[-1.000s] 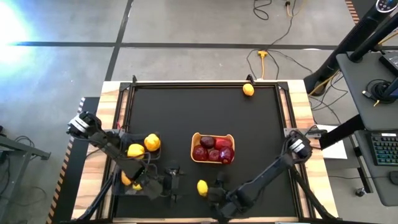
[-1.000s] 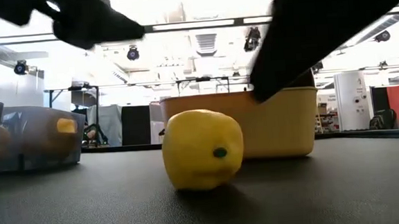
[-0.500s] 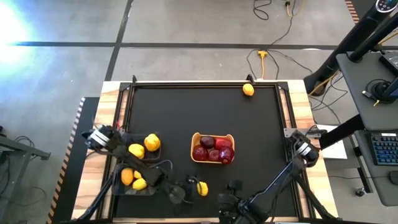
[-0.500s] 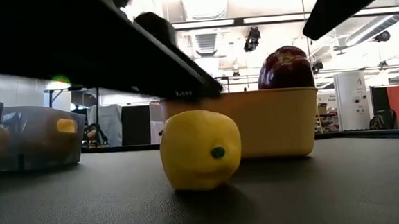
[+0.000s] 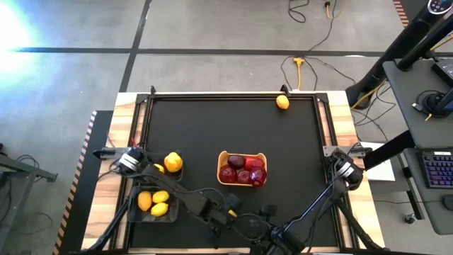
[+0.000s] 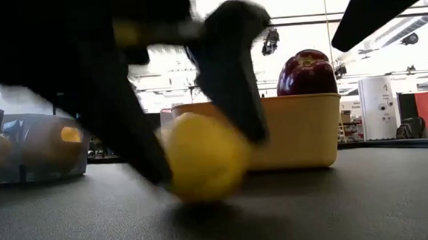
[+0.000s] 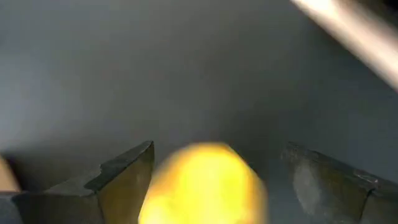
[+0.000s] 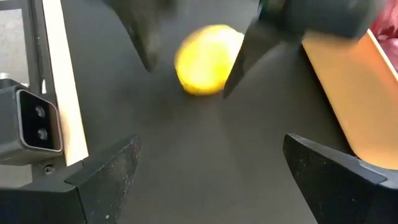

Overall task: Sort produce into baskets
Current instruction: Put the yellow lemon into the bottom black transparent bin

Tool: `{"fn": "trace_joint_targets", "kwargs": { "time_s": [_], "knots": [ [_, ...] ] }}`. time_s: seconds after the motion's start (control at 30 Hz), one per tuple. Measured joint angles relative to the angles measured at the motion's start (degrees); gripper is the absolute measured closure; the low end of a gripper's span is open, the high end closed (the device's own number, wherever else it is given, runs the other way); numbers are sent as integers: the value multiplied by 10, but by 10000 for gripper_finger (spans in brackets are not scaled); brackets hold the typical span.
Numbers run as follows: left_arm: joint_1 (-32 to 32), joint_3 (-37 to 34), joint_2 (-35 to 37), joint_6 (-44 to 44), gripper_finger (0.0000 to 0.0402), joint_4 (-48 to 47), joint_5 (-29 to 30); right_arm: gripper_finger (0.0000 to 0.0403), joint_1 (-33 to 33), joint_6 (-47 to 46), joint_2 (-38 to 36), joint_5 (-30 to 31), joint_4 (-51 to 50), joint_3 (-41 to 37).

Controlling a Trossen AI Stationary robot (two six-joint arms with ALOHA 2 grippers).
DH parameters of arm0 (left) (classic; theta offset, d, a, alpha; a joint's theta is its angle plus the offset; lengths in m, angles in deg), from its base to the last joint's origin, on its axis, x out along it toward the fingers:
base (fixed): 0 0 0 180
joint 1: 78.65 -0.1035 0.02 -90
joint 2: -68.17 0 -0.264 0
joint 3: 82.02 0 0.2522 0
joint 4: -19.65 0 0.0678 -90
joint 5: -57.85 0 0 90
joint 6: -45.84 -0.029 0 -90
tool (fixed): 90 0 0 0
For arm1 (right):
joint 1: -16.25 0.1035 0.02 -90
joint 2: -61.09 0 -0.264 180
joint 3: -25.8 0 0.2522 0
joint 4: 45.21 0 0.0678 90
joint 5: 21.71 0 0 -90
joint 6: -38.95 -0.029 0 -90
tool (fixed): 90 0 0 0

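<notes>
My left gripper [image 7: 211, 180] straddles the round yellow lemon [image 7: 202, 183], fingers spread, not yet pinching. It lies near the black desk's [image 5: 212, 127] six o'clock edge; the shallow yellow-tan tray [image 5: 242, 168] sits at the centre.

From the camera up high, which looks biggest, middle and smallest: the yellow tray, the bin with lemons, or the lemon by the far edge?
1. Yellow tray
2. Bin with lemons, only slightly smaller, so that is unsure
3. Lemon by the far edge, clearly smallest
</notes>
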Motion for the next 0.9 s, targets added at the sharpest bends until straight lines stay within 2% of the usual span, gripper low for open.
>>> {"fn": "trace_joint_targets", "kwargs": {
  "time_s": [0.13, 0.37, 0.53, 0.67, 0.8, 0.9],
  "knots": [
    [-8, 10, -34, -28, 69, 3, -3, 16, 2, -5, 0, -5, -6, -1],
    [-7, 25, -47, -5, 76, -14, -3, 16, 7, -6, 0, -6, -16, -1],
    [-7, 20, -8, 38, 79, -44, -5, 16, 6, -8, 0, -5, -20, -1],
    [-6, 20, 43, 110, 79, -79, -5, 16, 6, -14, 0, -5, -20, -1],
    [-5, -1, 71, 184, 80, -118, -5, 16, 6, -16, 0, -5, -20, -2],
    [1, -31, 93, 211, 80, -109, 4, 16, 6, -16, 0, -5, -20, -2]
  ]
}}
